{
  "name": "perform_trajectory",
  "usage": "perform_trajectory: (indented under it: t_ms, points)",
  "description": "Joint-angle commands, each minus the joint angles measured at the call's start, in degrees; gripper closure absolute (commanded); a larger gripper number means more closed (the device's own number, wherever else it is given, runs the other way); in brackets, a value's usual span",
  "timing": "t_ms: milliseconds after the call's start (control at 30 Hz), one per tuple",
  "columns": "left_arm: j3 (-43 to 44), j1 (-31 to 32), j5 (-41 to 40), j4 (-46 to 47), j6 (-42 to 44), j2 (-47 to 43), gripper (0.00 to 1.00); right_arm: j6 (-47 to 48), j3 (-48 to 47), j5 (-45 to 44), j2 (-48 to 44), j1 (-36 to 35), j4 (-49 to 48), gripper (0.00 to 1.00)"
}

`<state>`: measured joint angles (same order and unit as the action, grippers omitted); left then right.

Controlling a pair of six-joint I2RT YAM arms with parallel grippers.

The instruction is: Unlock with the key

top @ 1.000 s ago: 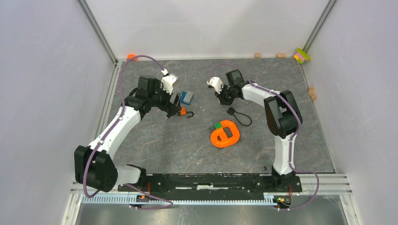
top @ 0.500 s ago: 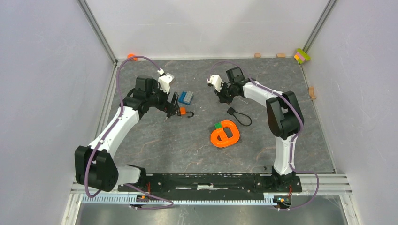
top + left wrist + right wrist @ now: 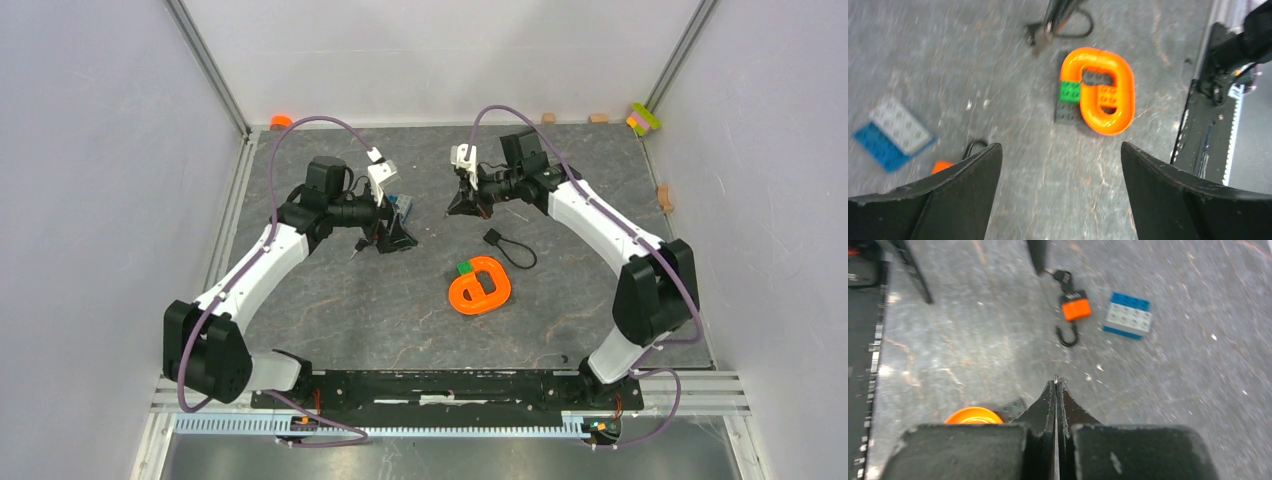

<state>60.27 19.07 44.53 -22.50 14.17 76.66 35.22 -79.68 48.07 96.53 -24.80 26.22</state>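
The key [image 3: 1062,276], black-headed and tiny, lies on the table against the end of the small orange padlock [image 3: 1075,309] that faces away from its black shackle [image 3: 1067,335]. My left gripper [image 3: 392,238] hangs open right over that padlock and hides most of it from above. In the left wrist view the left gripper [image 3: 1060,150] is wide apart, with only an orange corner of the padlock [image 3: 940,165] beside one finger. My right gripper [image 3: 462,205] is shut, raised and pointing at the padlock. At the right gripper's [image 3: 1056,382] tips a thin silvery sliver shows; I cannot tell what it is.
A small lock on a thin black cable [image 3: 493,237] lies right of centre. Nearer the arms is an orange ring-shaped piece [image 3: 480,285] with a green brick [image 3: 464,267] on it. A blue and grey brick [image 3: 403,205] sits behind the padlock. Small blocks line the far wall.
My right gripper has shut fully and lifted, its arm stretching out to the right. My left gripper has swung right, over the padlock.
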Motion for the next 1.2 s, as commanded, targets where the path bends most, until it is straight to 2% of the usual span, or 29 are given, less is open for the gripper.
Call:
perform_trajectory:
  t_ms: [0, 133, 333, 467, 533, 700, 900, 1167]
  points:
    - [1.81, 1.32, 10.29, 11.87, -2.6, -0.66, 0.11, 0.56, 2.06, 11.42, -5.21, -0.78, 1.73, 1.0]
    - [0.09, 3.56, 12.09, 19.07, -4.64, -1.29, 0.2, -1.29, 3.71, 14.84, -8.69, -1.27, 0.34, 1.0]
    - [-8.07, 6.98, 9.18, 31.21, -4.01, -4.83, 0.34, -12.04, 11.37, 17.37, -14.27, -1.61, -13.46, 1.0]
    - [-10.08, 8.97, 6.99, 37.1, -5.83, -5.42, 0.46, -18.25, 15.52, 16.99, -16.92, -1.71, -20.75, 1.0]
    - [-10.98, 9.99, 6.27, 39.95, -6.96, -5.32, 0.49, -20.57, 16.84, 16.88, -17.91, -1.74, -23.62, 1.0]
    - [-12.29, 12.75, 6.22, 41.15, -5.93, -5.32, 0.52, -22.49, 17.67, 15.1, -18.87, -1.74, -25.33, 1.0]
    - [-14.46, 13.97, 4.76, 44.62, -6.31, -5.18, 0.69, -24.14, 18.44, 14.81, -19.77, -1.71, -27.78, 1.0]
    - [-16.84, 13.98, 1.55, 46.5, -5.89, -6.43, 0.7, -23.4, 18.54, 14.4, -20.35, -1.7, -27.19, 1.0]
